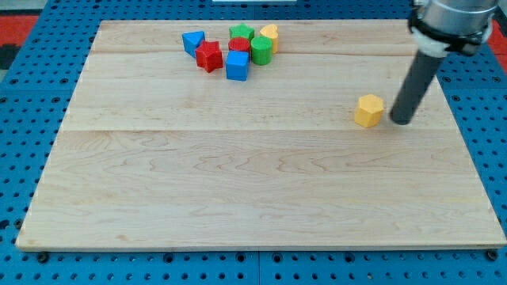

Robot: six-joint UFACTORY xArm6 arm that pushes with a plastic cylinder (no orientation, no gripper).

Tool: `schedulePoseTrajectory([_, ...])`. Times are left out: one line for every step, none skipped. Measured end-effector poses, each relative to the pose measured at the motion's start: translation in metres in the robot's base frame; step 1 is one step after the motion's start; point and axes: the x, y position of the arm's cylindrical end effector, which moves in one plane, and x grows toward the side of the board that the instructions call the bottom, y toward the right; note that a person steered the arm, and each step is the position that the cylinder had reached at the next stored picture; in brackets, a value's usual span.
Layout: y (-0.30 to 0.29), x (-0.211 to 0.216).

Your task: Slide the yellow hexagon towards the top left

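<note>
Just left of my tip (401,121) — the yellow hexagon (368,110).

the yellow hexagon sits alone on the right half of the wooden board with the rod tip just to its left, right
Not quite. In the camera view my tip stands just to the right of the yellow hexagon block, not its left, with a narrow gap between them. The hexagon does sit alone on the right half of the wooden board.

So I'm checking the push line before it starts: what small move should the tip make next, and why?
Probably a short slide toward the view's left and slightly up, into the yellow hexagon. My tip stands just to the hexagon's right and a little below it, with a narrow gap between them. That is roughly the side opposite the top left, so closing the gap should start the block that way.
</note>
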Motion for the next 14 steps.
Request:
schedulePoseTrajectory([-0.097, -0.006])
schedulePoseTrajectory([-0.073, -0.037])
schedulePoseTrajectory([0.001, -0.037])
schedulePoseTrajectory([-0.002, -0.067])
schedulePoseTrajectory([-0.099, -0.063])
schedulePoseTrajectory([-0.187, -0.074])
schedulePoseTrajectory([-0.201, -0.097])
schedulePoseTrajectory([-0.189, -0.104])
schedulePoseTrajectory([-0.230, -0.113])
schedulePoseTrajectory([-0.307, -0.115])
schedulePoseTrajectory([-0.309, -0.107])
schedulePoseTrajectory([-0.278, -0.077])
schedulePoseTrajectory([-0.329, -0.077])
schedulePoseTrajectory([-0.380, -0.120])
